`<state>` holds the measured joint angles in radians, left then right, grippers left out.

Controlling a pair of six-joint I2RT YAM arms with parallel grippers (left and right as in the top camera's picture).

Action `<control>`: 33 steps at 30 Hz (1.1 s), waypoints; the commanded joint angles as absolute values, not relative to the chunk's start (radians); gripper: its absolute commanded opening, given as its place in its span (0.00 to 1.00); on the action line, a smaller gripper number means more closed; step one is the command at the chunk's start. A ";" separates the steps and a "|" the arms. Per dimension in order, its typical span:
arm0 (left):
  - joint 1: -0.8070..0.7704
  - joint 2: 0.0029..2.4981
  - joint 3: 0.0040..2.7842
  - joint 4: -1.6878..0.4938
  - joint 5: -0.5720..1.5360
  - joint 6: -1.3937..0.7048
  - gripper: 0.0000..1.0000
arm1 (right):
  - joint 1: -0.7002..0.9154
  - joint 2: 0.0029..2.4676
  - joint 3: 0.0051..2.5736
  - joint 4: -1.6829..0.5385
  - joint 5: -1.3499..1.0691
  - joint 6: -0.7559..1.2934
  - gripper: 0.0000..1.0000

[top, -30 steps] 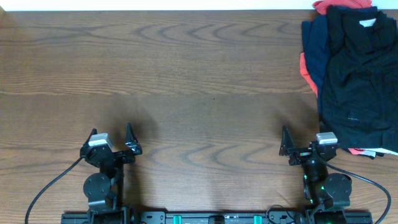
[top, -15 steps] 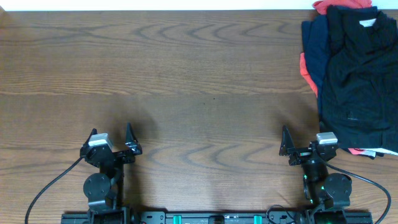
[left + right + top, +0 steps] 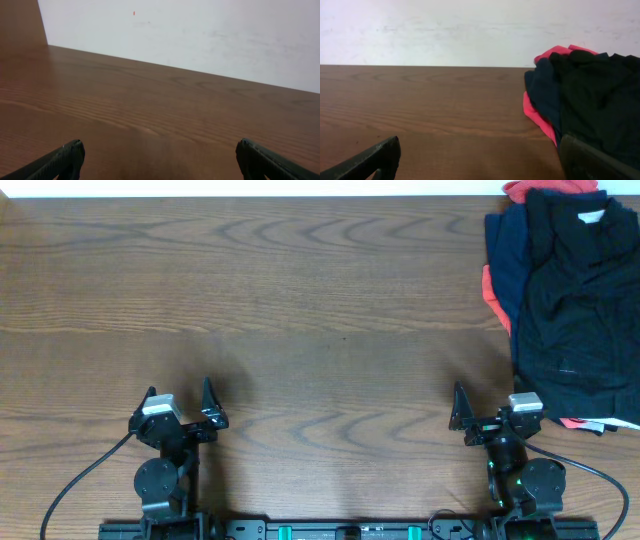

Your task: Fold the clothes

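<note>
Though agape, left gripper [image 3: 179, 391] and right gripper [image 3: 486, 394] empty.

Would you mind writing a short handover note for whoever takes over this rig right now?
Left gripper: open, empty, low over the near-left of the table.
Right gripper: open, empty, near-right, just in front of the black shorts.
Shorts: crumpled at the far-right, lying on navy garments and a red-orange garment.
Done: nothing yet; shorts untouched.
To do: pull the shorts off the other garments, spread them flat on bare wood, fold.
</note>
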<state>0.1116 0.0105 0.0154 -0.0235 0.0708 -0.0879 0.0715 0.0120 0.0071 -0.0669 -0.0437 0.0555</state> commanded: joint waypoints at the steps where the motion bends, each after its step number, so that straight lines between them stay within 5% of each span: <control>1: 0.117 0.004 0.004 -0.066 0.070 -0.076 0.98 | 0.080 0.005 0.006 -0.071 -0.033 0.040 0.99; 25: 0.117 0.016 0.076 -0.017 0.070 -0.075 0.98 | 0.079 0.006 0.007 0.041 0.047 0.063 0.99; 33: 0.117 0.258 0.312 -0.082 0.117 -0.075 0.98 | 0.079 0.088 0.147 0.084 0.033 0.062 0.99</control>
